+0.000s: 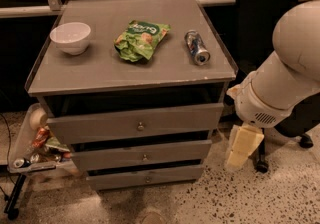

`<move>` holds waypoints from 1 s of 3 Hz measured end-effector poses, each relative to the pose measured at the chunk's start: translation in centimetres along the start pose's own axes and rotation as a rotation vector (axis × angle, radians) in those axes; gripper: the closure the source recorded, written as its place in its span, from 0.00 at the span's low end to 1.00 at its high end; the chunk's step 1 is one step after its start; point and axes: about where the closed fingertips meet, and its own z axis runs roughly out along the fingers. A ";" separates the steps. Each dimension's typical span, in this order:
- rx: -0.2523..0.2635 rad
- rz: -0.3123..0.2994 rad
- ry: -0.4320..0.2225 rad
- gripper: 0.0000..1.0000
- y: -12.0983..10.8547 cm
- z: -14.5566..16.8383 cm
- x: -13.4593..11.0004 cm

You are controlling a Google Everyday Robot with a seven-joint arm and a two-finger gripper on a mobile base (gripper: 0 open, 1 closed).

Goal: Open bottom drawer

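The bottom drawer (146, 176) is the lowest and slimmest of three grey drawer fronts in the grey cabinet. It has a tiny round metal knob (147, 179) at its centre, and its inside is hidden. The middle drawer (142, 154) and the top drawer (137, 123) sit above it. My white arm (280, 83) reaches in from the right. My cream-coloured gripper (239, 149) hangs down just right of the cabinet, at about the height of the middle drawer and apart from all the drawers.
On the cabinet top (100, 68) stand a white bowl (70, 37), a green chip bag (140, 39) and a can lying on its side (197, 47). A tray of clutter (32, 140) hangs at the left. A black office chair (265, 13) stands behind my arm. The floor is speckled.
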 end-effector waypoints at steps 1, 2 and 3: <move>-0.074 0.036 -0.052 0.00 2.3 5.6 -0.7; -0.168 0.066 -0.094 0.00 5.5 14.9 -1.3; -0.208 0.092 -0.144 0.00 6.6 23.2 -2.3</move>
